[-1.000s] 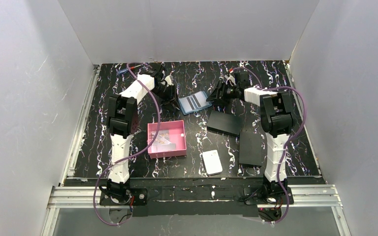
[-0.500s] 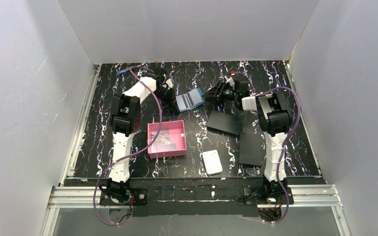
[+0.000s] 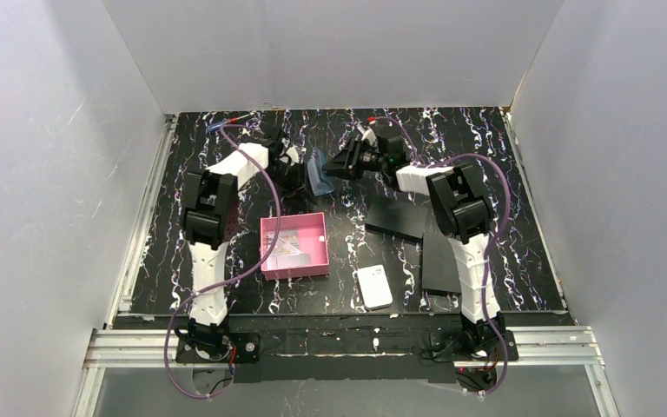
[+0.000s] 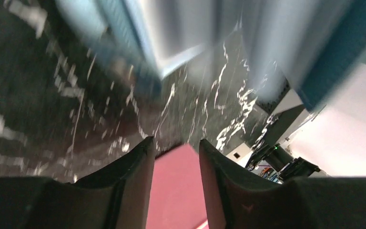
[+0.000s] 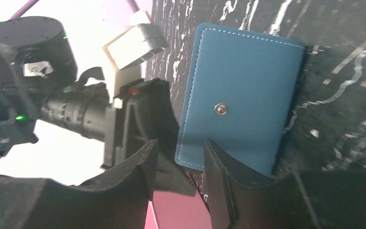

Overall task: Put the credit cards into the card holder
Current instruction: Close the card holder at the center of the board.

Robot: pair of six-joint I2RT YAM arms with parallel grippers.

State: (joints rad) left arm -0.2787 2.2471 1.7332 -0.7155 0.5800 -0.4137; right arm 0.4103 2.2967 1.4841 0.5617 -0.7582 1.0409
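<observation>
The teal-blue card holder [image 3: 317,172] stands tipped up on edge at the back of the table, between my two grippers. In the right wrist view its outer face with a metal snap [image 5: 240,95] fills the middle. Its lower corner sits just past my right gripper [image 5: 180,145], whose jaws stand apart with nothing clamped. My left gripper [image 4: 175,145] is open and empty. The card holder [image 4: 181,28] shows blurred just beyond its fingertips. Pale credit cards [image 3: 288,248] lie in the pink tray [image 3: 265,252].
Two flat black rectangles [image 3: 397,217] [image 3: 442,261] lie at the right of the middle. A white rounded block [image 3: 374,287] lies near the front edge. The pink tray [image 4: 176,191] shows between my left fingers. White walls surround the table.
My right gripper has swung left. The card holder has moved left with it and gone from lying open and flat to standing tipped up next to my left gripper.
</observation>
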